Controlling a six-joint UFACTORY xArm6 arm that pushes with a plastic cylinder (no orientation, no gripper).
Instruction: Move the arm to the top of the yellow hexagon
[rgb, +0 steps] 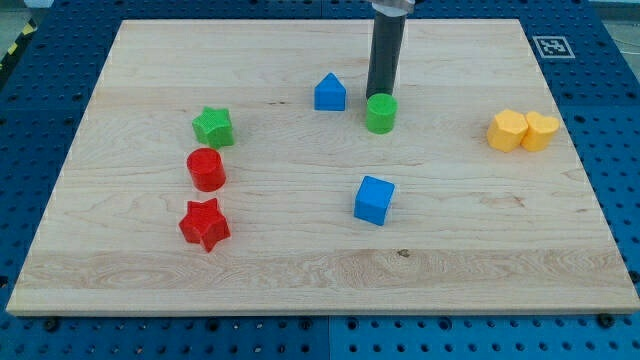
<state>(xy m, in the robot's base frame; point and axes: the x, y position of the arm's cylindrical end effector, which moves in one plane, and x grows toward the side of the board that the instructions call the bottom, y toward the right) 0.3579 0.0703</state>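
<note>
Single view: high, angled down, whole wooden board (300, 270) framed.

Pale wooden board with visible grain (300, 250) filled most of view, lying flat, edges slightly tapered toward view's top. Beneath and around it lay blue perforated metal base with regular rows of small holes (610, 100), visible along view's left, right and bottom. Small white square tag with black pattern (552, 45) sat at board's top right corner. Strip with yellow and black stripes (15, 42) showed at view's top left edge. Lighting was even and bright, with soft shadows. No walls or windows visible.
</note>
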